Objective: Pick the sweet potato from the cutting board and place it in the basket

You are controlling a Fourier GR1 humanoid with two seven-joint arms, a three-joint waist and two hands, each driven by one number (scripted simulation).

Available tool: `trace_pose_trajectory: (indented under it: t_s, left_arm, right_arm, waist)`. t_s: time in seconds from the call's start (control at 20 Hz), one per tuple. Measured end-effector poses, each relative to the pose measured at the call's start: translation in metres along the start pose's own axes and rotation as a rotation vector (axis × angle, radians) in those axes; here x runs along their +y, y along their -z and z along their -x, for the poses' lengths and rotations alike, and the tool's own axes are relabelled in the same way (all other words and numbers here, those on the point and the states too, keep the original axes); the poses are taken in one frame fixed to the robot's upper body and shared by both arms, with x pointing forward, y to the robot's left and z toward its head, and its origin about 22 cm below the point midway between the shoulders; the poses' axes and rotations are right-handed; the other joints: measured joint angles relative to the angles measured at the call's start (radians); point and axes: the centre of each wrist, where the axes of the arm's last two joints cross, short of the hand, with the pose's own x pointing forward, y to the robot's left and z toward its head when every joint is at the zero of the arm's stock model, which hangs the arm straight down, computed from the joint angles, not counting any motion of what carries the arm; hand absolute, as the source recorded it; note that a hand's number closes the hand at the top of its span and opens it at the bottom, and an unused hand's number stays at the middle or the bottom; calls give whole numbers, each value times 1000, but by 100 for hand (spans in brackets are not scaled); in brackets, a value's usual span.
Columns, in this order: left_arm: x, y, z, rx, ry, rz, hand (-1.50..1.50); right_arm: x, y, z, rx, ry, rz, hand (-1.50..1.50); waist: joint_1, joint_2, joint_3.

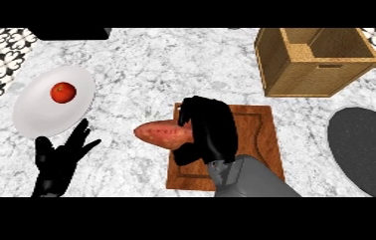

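Right hand (pixel 207 129) curls around sweet potato (pixel 160 134) over cutting board (pixel 260 134).

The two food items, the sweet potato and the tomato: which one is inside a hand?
The sweet potato at the cutting board; the right hand curls round it. The tomato lies alone on the white plate.

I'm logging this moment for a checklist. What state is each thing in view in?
sweet potato: over the cutting board's left edge, right hand curled round it
right hand: shut on the sweet potato
left hand: open, fingers up, resting at lower left
basket: upright, open, nothing seen inside
cutting board: flat on the counter
plate: holds a tomato
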Motion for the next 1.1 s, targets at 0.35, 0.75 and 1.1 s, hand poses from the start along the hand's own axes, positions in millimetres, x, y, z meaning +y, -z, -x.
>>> trace_pose_trajectory:
  t_s: [0.35,0.75,1.1]
  left_arm:
    - [4,-1,0,19,-11,-9,0]
    - [3,-2,1,4,-7,-5,0]
    - [0,-1,-2,2,5,3,0]
  right_arm:
    - [-77,-2,-25,-68,259,276,150]
    - [-173,6,-27,-20,301,475,150]
    - [-231,34,-11,64,315,530,150]
  waist:
    - [-9,-2,-2]
    - [-8,-2,-5]
    - [2,2,-4]
